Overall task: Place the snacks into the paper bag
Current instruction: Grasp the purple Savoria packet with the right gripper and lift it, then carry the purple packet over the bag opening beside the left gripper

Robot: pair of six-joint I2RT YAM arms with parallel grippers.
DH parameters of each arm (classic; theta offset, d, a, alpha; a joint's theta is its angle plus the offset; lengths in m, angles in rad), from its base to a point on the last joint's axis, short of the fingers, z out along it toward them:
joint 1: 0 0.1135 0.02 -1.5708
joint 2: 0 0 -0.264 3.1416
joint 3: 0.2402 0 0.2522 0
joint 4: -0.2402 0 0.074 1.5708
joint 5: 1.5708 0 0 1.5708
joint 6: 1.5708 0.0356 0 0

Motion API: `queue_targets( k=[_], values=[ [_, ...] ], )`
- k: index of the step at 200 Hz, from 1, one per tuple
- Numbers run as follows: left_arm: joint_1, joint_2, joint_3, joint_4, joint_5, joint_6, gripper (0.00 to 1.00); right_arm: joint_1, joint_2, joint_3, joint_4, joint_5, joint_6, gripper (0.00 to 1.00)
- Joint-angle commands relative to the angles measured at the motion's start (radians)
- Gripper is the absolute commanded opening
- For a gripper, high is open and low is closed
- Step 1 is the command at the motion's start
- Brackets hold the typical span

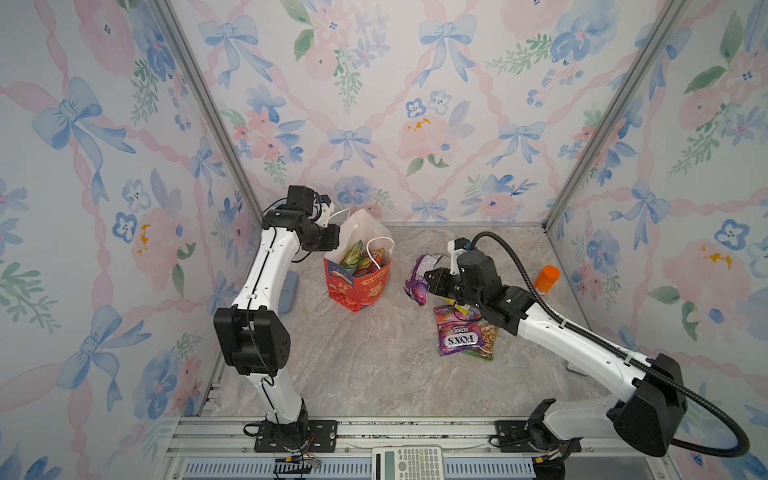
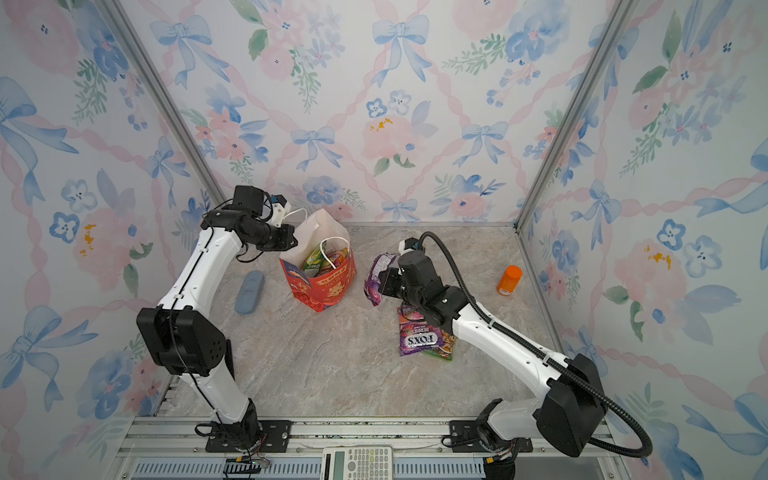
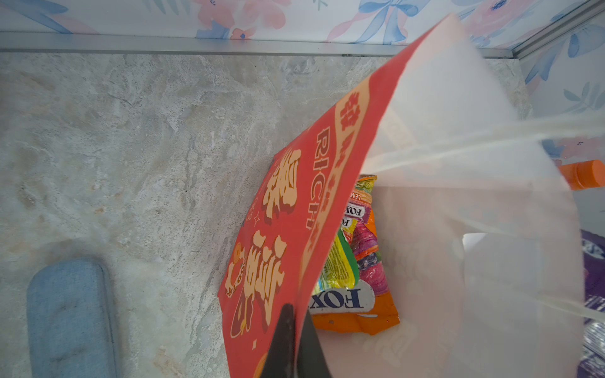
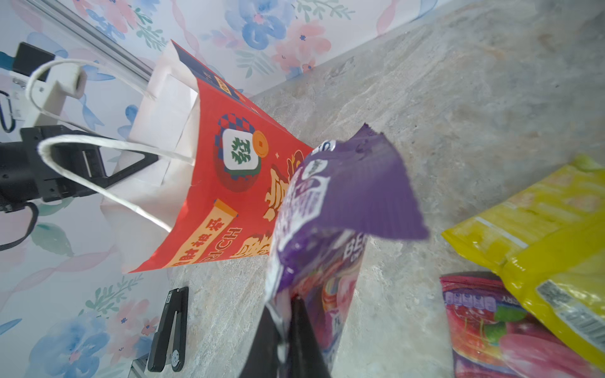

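The red paper bag (image 1: 358, 286) (image 2: 321, 289) stands open at the back of the table. My left gripper (image 3: 296, 311) (image 1: 332, 243) is shut on its left rim (image 3: 304, 203), one finger inside and one outside. Several snacks (image 1: 360, 259) (image 3: 357, 261) lie inside it. To the right of the bag and above the table, my right gripper (image 4: 288, 304) (image 1: 426, 276) is shut on a purple snack packet (image 4: 347, 203) (image 1: 415, 286) (image 2: 374, 286). More snacks lie under the right arm: a purple FOX'S packet (image 1: 455, 340) (image 2: 419, 340), a yellow one (image 4: 540, 222) and a green one (image 4: 481, 324).
An orange bottle (image 1: 546, 279) (image 2: 509, 280) stands by the right wall. A flat blue-grey object (image 2: 249, 293) (image 3: 68, 314) lies left of the bag. A calculator (image 1: 407, 462) rests on the front rail. Walls enclose the table on three sides.
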Motion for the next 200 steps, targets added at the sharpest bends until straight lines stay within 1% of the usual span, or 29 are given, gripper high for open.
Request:
queue_targets(
  k=[1, 34, 36, 41, 87, 162, 195, 200],
  values=[
    [0.009, -0.014, -0.013, -0.038, 0.004, -0.011, 0.00, 0.004, -0.023, 0.103, -0.040, 0.026, -0.081, 0.00],
    [0.008, -0.013, -0.013, -0.038, 0.004, -0.012, 0.00, -0.011, -0.004, 0.215, -0.058, 0.023, -0.125, 0.00],
    [0.008, -0.013, -0.013, -0.038, 0.004, -0.012, 0.00, -0.011, -0.002, 0.222, -0.059, 0.022, -0.149, 0.00],
    [0.009, -0.014, -0.013, -0.038, 0.004, -0.012, 0.00, -0.015, 0.004, 0.241, -0.063, 0.018, -0.164, 0.00],
    [0.009, -0.012, -0.012, -0.038, 0.004, -0.011, 0.00, -0.024, 0.075, 0.415, -0.095, -0.001, -0.241, 0.00],
    [0.007, -0.013, -0.012, -0.038, 0.008, -0.012, 0.00, -0.038, 0.219, 0.651, -0.105, -0.037, -0.290, 0.00],
    [0.006, -0.010, -0.012, -0.038, 0.010, -0.012, 0.00, -0.035, 0.301, 0.777, -0.115, -0.067, -0.292, 0.00],
    [0.006, -0.008, -0.011, -0.038, 0.009, -0.013, 0.00, -0.032, 0.337, 0.796, -0.118, -0.074, -0.290, 0.00]
  ],
)
